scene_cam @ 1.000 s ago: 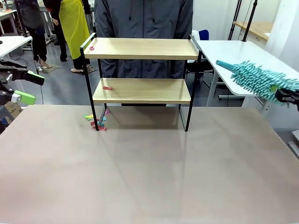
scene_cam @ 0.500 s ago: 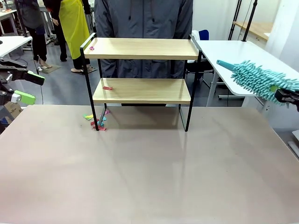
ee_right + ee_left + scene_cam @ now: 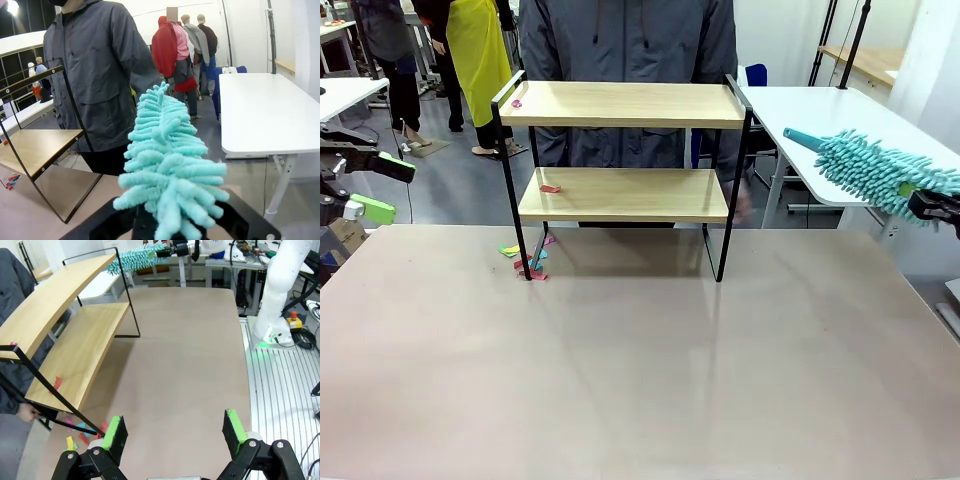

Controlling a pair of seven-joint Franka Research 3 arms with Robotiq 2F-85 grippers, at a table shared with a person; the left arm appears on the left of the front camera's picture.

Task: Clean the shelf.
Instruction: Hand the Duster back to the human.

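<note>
Shelf (image 3: 623,150) sits mid-table, far side — scraps (image 3: 550,188) remain on both boards, so we judge cleaning unfinished. Right gripper (image 3: 932,205) clamps the duster (image 3: 875,172) off right; left gripper (image 3: 175,435) gapes wide, empty.

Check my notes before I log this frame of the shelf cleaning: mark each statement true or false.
1. The right gripper is shut on the teal duster. True.
2. The left gripper holds a cloth. False: its jaws stand open with nothing between them.
3. The duster is brushing the top board of the shelf. False: it hangs in the air to the shelf's right, apart from it.
4. Coloured scraps lie on the table by the shelf's front left leg. True.
5. A pink scrap lies on the lower board. True.
</note>
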